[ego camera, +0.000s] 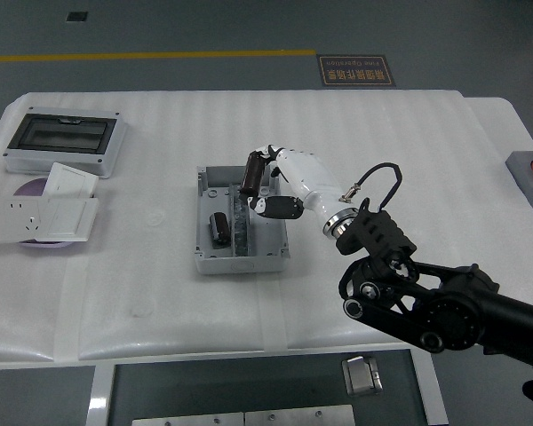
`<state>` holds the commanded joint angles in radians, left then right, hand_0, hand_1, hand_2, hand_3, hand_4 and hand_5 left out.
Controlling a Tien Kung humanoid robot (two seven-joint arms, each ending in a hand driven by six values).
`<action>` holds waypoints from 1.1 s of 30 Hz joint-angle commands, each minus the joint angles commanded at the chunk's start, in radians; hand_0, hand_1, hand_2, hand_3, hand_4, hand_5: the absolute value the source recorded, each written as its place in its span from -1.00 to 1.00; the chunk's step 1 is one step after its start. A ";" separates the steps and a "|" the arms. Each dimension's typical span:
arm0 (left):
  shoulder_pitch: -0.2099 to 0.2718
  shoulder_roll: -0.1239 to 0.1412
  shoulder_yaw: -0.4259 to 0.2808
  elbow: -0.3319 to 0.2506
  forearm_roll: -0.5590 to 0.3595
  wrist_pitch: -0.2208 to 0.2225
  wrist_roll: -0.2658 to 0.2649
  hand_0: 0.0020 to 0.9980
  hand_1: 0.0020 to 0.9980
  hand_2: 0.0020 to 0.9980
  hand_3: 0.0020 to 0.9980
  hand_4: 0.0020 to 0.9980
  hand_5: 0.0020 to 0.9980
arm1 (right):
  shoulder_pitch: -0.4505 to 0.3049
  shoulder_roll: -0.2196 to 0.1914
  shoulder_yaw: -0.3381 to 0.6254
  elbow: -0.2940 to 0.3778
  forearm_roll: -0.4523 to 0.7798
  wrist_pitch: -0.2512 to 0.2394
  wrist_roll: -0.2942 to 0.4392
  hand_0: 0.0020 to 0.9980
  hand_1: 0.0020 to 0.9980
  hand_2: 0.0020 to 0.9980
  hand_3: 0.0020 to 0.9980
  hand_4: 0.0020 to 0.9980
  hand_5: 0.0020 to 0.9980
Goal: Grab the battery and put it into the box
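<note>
A grey open box sits at the table's middle, with one dark cylindrical battery lying inside it at the left. My right hand, white with black fingertips, hovers over the box's right half, shut on a second dark battery held nearly upright above the box's far end, near the middle. The black right arm comes in from the lower right. The left arm is out of view.
At the far left stand a grey enclosure with a dark window, a white socket plate on a purple disc, and a white panel. A grey block with an orange object lies at the right edge.
</note>
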<state>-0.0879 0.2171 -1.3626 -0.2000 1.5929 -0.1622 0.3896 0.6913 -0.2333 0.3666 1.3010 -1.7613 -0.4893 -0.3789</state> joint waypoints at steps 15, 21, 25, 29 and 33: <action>0.003 -0.003 -0.018 -0.004 0.016 -0.004 0.010 0.08 0.29 0.03 0.14 0.19 -0.94 | -0.015 0.037 -0.031 -0.073 -0.043 0.044 -0.027 1.00 1.00 1.00 1.00 0.71 -0.12; 0.001 -0.001 -0.019 -0.005 0.015 -0.003 0.013 0.08 0.29 0.02 0.14 0.19 -0.95 | -0.038 0.014 0.032 -0.041 -0.028 0.005 0.011 1.00 1.00 1.00 1.00 0.76 -0.11; 0.006 0.002 -0.018 -0.007 0.015 -0.004 0.016 0.08 0.29 0.02 0.13 0.22 -0.95 | -0.058 -0.021 0.106 -0.003 -0.028 -0.024 0.037 1.00 1.00 1.00 1.00 0.79 -0.08; 0.009 0.004 -0.013 -0.007 0.014 -0.006 0.017 0.08 0.28 0.02 0.13 0.23 -0.96 | -0.083 -0.061 0.186 0.025 0.026 -0.064 0.091 1.00 1.00 1.00 1.00 0.80 -0.06; 0.007 0.005 -0.011 -0.006 0.016 -0.007 0.015 0.08 0.28 0.02 0.13 0.23 -0.96 | -0.117 -0.082 0.267 0.014 0.121 -0.096 0.173 1.00 1.00 1.00 1.00 0.80 -0.06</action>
<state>-0.0813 0.2218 -1.3741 -0.2062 1.6087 -0.1694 0.4050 0.5746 -0.3152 0.6336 1.3151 -1.6402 -0.5852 -0.2056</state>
